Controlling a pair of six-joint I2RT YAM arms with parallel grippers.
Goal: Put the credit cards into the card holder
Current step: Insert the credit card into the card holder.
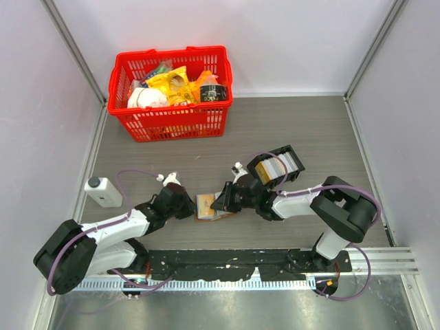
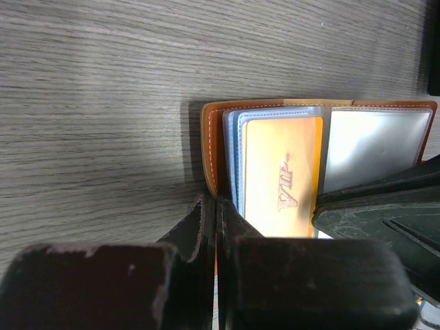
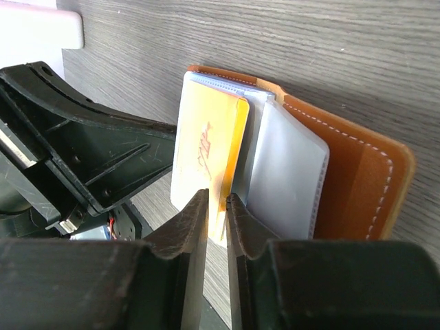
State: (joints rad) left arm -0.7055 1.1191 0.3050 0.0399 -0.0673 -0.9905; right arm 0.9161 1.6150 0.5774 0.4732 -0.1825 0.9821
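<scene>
1. The bench [image 1: 302, 130] is grey wood-grain, walled by pale panels. At its far side stands a red basket [image 1: 172, 93] full of groceries, well apart from my work. A small white device [image 1: 103, 192] lies near my left arm.
2. The black tray [image 1: 276, 167] of spare cards sits just beyond my right arm.
3. The card holder [image 1: 208, 206] lies open on the bench between my two grippers, brown leather outside, clear sleeves inside.
4. My left gripper [image 1: 184, 203] is pinched shut on the holder's left edge, pinning it flat, as the left wrist view shows.
5. My right gripper [image 1: 223, 201] is nearly closed on the edge of the yellow card [image 3: 210, 148], which lies partly over a clear sleeve [image 3: 285, 165].
6. I judge the step to be seating this card. Next I must push it along the sleeve's opening, keeping it level so it does not snag, while my left side holds firm.
</scene>
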